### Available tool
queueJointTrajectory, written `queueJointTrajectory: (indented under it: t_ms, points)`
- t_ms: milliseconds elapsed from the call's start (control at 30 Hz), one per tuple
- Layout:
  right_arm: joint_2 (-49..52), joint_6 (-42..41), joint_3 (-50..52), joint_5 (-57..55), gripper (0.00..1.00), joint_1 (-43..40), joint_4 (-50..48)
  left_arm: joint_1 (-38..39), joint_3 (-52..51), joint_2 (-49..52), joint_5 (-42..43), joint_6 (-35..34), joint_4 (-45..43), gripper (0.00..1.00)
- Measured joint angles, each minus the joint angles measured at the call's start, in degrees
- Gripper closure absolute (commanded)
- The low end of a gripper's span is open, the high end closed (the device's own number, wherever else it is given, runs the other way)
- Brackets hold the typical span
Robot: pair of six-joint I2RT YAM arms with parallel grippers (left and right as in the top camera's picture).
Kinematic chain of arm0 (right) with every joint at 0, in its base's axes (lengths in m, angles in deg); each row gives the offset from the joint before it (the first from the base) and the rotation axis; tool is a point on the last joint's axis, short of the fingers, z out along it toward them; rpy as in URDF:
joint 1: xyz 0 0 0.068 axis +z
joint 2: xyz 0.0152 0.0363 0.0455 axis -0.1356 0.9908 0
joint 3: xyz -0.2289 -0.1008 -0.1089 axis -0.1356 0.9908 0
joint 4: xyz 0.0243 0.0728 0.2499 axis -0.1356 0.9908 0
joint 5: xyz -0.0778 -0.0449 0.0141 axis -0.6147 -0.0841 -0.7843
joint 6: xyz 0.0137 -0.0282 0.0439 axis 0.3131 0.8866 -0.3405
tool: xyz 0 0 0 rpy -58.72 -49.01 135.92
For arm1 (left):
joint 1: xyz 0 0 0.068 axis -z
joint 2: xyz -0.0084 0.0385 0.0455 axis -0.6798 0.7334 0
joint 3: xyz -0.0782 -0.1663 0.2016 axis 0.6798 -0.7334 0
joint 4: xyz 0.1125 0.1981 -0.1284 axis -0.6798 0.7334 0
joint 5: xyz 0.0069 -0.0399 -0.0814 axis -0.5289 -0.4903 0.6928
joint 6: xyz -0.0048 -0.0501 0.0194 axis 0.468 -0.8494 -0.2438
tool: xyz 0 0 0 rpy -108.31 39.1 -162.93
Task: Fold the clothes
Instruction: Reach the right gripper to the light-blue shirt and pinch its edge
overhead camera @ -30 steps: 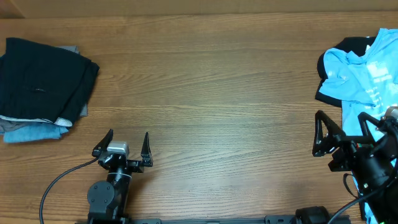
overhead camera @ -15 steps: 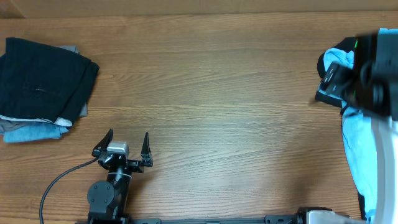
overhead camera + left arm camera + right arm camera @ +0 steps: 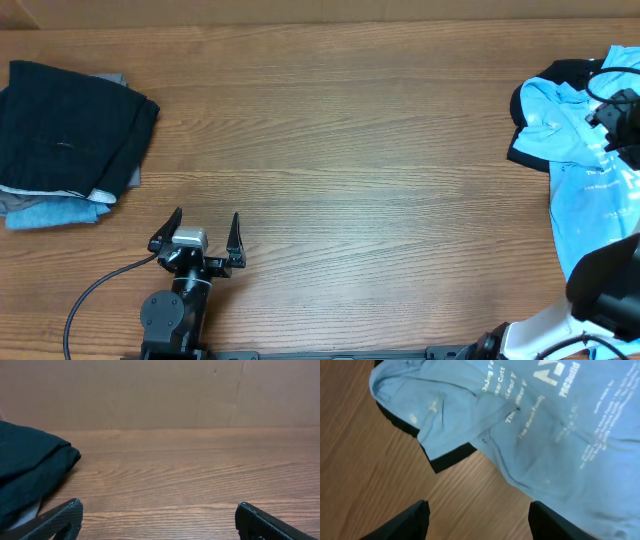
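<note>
The light sky-blue T-shirt [image 3: 585,150] lies crumpled at the table's right edge, white lettering facing up. It fills the upper right of the right wrist view [image 3: 545,425]. My right gripper [image 3: 480,522] is open and empty. It hangs above the shirt and touches nothing. In the overhead view only part of the right arm's dark end [image 3: 620,110] shows, over the shirt. My left gripper [image 3: 205,228] is open and empty near the front left, far from the shirt. It also shows in the left wrist view [image 3: 160,517].
A plain black shirt [image 3: 524,150] lies under the blue one, its edge showing [image 3: 451,460]. A stack of folded black, grey and dull-blue garments [image 3: 70,130] sits at the far left and also shows in the left wrist view [image 3: 25,470]. A brown wall [image 3: 160,390] backs the table.
The right arm has swung from the front right corner up and over the blue shirt. The left arm has not moved.
</note>
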Motion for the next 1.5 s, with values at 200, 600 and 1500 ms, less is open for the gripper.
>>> queueJointTrajectory:
  t_ms: [200, 600, 1500]
  points:
    - [7.2, -0.2, -0.2, 4.0, 0.35, -3.7, -3.3, 0.0, 0.0, 0.0, 0.0, 0.0, 0.0, 0.00]
    - [17.7, -3.0, -0.2, 6.3, 0.36, -5.7, -11.7, 0.0, 0.0, 0.0, 0.0, 0.0, 0.0, 0.00]
    - [23.0, -6.1, 3.3, 9.0, 0.77, -8.8, -16.8, 0.0, 0.0, 0.0, 0.0, 0.0, 0.0, 0.00]
